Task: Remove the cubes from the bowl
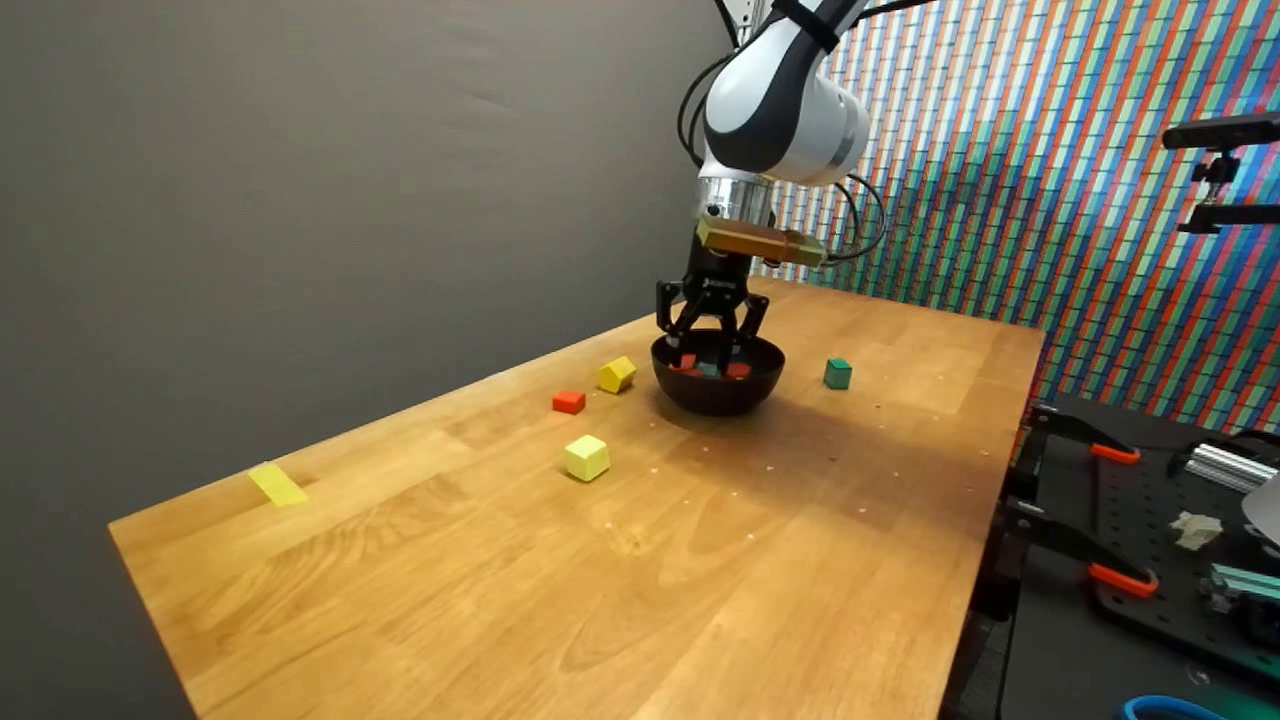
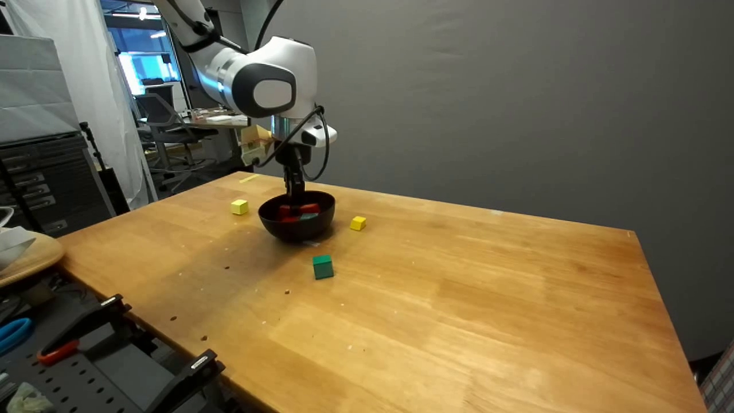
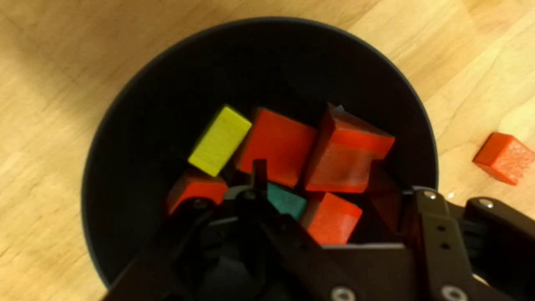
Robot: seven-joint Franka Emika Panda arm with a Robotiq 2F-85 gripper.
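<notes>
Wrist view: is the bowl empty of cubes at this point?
No, a yellow block and several red blocks are visible inside the black bowl.

My arm slants in from above in both exterior views; wrist near vertical, hand pointing down. In the wrist view I make out its fingers standing parted. In an exterior view the finger linkages overlap into a single narrow dark strip.
</notes>
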